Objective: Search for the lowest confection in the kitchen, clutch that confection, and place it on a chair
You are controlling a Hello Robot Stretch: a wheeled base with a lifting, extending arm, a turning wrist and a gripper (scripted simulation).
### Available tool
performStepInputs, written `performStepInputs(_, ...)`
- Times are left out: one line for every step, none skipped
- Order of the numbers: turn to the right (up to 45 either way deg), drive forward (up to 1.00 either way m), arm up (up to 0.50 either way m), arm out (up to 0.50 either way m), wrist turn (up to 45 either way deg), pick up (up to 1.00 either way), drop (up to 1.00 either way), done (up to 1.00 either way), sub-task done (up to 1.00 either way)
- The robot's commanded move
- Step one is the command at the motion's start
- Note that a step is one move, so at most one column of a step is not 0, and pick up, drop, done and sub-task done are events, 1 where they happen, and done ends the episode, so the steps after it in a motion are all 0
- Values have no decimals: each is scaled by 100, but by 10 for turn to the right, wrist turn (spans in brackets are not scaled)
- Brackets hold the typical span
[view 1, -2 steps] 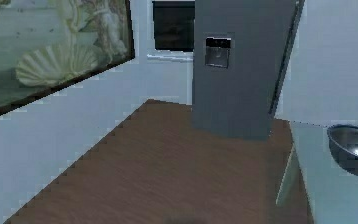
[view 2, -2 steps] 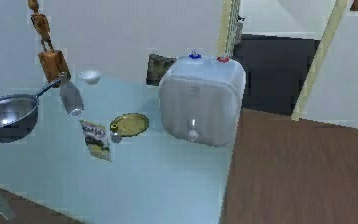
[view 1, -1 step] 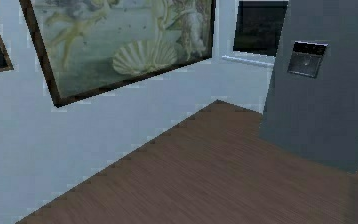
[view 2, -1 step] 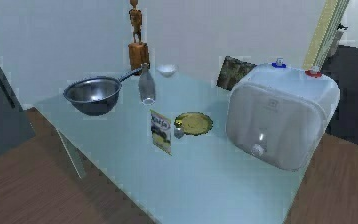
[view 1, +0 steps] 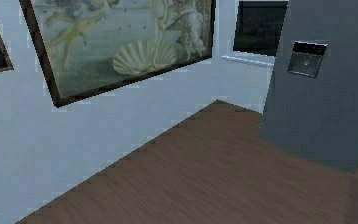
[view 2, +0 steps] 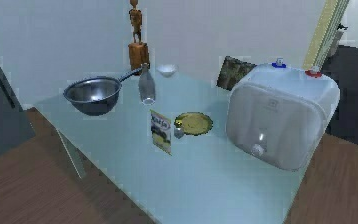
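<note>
**A:** Where do we place the task's thing?

**B:** We take the flat yellowish disc [view 2: 193, 123], lying on the pale table [view 2: 237, 190], for a likely confection. Whether it is the lowest one in the kitchen we cannot judge. It lies just beside an upright carton [view 2: 163, 132], between the metal bowl [view 2: 92, 95] and the large white tank [view 2: 282, 118].

**A:** Why do things stand as they do?

**B:** We read a table left in use: the bottle [view 2: 146, 85] stands upright near the bowl, and a wooden statuette [view 2: 136, 40] is set back at the far edge, out of reach's way. What may be a chair back [view 2: 234, 70] rises behind the table, a likely place for delivery. Ahead we face a painting [view 1: 127, 40] and a grey refrigerator [view 1: 317, 80], so the table lies to the arm's side.

**A:** And the arm's pose, and the gripper?

**B:** We cannot tell either the pose or the gripper's state.
</note>
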Motion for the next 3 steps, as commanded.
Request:
performStepInputs(0,0,34,0,0,0,0,0,0)
performStepInputs(0,0,0,36,0,0,0,0,0)
performStepInputs(0,0,0,0,450,0,0,0,0)
